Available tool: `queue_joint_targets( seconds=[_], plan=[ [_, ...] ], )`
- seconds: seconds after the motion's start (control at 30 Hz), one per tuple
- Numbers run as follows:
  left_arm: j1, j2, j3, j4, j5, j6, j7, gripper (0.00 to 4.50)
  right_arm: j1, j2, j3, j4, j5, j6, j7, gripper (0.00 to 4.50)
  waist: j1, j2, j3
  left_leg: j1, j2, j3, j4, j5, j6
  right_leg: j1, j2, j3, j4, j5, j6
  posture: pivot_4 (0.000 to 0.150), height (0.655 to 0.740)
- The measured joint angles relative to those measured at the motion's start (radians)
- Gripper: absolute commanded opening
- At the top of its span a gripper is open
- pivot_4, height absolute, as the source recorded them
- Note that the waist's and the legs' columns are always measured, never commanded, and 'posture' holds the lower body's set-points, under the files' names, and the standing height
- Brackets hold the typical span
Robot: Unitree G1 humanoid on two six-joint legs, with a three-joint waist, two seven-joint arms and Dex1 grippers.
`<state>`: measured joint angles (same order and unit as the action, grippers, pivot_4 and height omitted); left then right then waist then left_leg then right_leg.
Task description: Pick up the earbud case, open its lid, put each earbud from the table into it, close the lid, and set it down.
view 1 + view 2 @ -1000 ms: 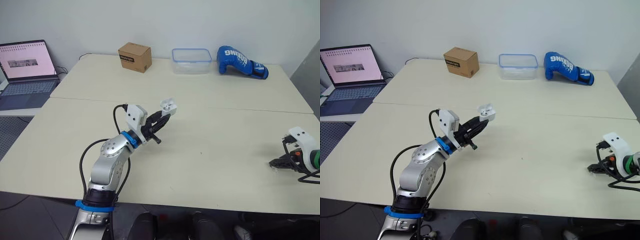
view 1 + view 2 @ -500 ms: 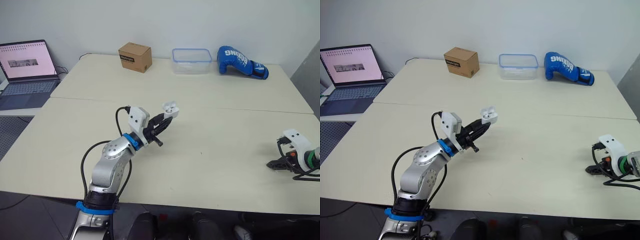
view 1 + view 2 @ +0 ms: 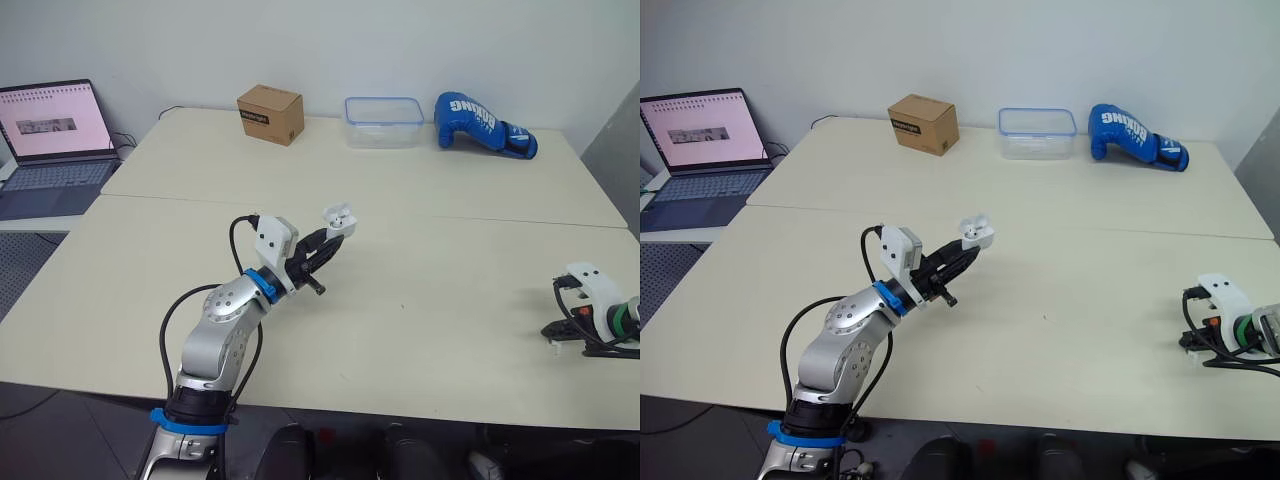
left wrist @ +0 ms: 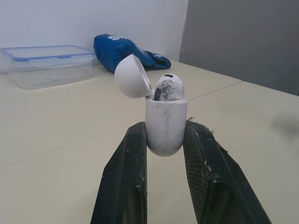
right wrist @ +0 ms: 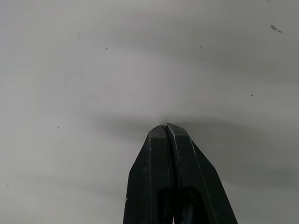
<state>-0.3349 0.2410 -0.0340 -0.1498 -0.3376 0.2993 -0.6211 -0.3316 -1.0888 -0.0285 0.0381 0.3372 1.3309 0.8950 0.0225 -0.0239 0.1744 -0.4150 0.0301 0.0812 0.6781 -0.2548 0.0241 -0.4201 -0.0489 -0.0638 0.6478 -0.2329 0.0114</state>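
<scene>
**A:** Where is the earbud case?

**B:** We see the white earbud case (image 4: 166,122) lifted above the worktop (image 3: 430,290). The left pincer (image 3: 333,232) grasps it by its lower half. Its lid (image 4: 132,77) is tipped open, and one earbud (image 4: 169,87) sits in it.

**A:** And the right pincer?

**B:** The right pincer (image 5: 167,127) is clenched, fingers pressed together, low over the worktop's right side and well apart from the case. Along the far edge we see a cardboard box (image 3: 269,114), a clear plastic container (image 3: 383,122) and a blue boxing glove (image 3: 483,124).
</scene>
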Motion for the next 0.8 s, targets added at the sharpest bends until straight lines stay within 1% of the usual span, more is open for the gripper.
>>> queue_joint_targets(
  seconds=[0.13, 0.17, 0.23, 0.37, 0.47, 0.57, 0.8],
  plan=[
    [0.0, 0.0, 0.0, 0.0, 0.0, 0.0, -0.001, 0.73, -0.021, 0.0, 0.004, 0.028, 0.0, -0.019, -0.009, 0.03, -0.001, 0.0, 0.0, 0.0, 0.0, 0.001, 0.0, 0.0, 0.0, 0.0, 0.0, 0.0, 0.0, 0.0, 0.0, 0.15, 0.74],
    [0.0, 0.0, 0.0, 0.0, 0.0, 0.0, -0.001, 0.73, -0.034, 0.0, 0.005, 0.042, -0.001, -0.019, -0.017, 0.19, -0.001, 0.0, 0.0, 0.0, 0.0, 0.001, 0.0, 0.0, 0.0, 0.0, 0.0, 0.0, 0.0, 0.0, 0.0, 0.15, 0.74],
    [0.0, 0.0, -0.002, 0.0, 0.0, 0.0, -0.003, 0.73, -0.059, 0.0, 0.002, 0.06, -0.002, -0.005, -0.035, 0.66, -0.001, 0.0, 0.0, 0.0, 0.0, 0.0, 0.0, 0.0, 0.0, 0.0, 0.0, 0.0, 0.0, 0.0, 0.0, 0.15, 0.74],
    [0.0, -0.001, -0.008, 0.001, 0.0, -0.001, -0.005, 0.73, -0.071, -0.002, -0.022, 0.057, 0.02, 0.108, -0.061, 2.06, 0.0, 0.0, 0.0, -0.001, 0.0, 0.0, 0.0, 0.0, 0.0, 0.0, 0.0, 0.0, 0.0, 0.001, -0.002, 0.15, 0.74],
    [0.0, -0.003, -0.016, 0.001, 0.0, -0.001, -0.005, 0.73, -0.053, -0.016, -0.038, 0.011, 0.051, 0.185, -0.069, 2.06, 0.0, 0.0, 0.0, -0.001, 0.0, 0.0, 0.0, 0.0, 0.0, 0.0, 0.0, 0.0, 0.0, 0.001, -0.002, 0.15, 0.74],
    [0.01, -0.004, -0.021, 0.001, 0.0, -0.001, -0.006, 0.73, -0.013, -0.035, -0.052, -0.038, 0.081, 0.213, -0.071, 2.06, 0.0, 0.0, 0.0, -0.001, 0.0, 0.0, 0.0, 0.0, 0.0, 0.0, 0.0, 0.0, 0.0, 0.0, -0.001, 0.15, 0.74],
    [0.017, -0.008, -0.021, 0.001, 0.0, -0.001, -0.003, 0.73, 0.009, -0.035, -0.07, -0.049, 0.106, 0.229, -0.106, 2.06, 0.0, 0.0, 0.0, 0.0, 0.0, 0.0, 0.0, 0.0, 0.0, 0.0, 0.0, 0.0, 0.0, -0.001, 0.001, 0.15, 0.74]
  ],
)
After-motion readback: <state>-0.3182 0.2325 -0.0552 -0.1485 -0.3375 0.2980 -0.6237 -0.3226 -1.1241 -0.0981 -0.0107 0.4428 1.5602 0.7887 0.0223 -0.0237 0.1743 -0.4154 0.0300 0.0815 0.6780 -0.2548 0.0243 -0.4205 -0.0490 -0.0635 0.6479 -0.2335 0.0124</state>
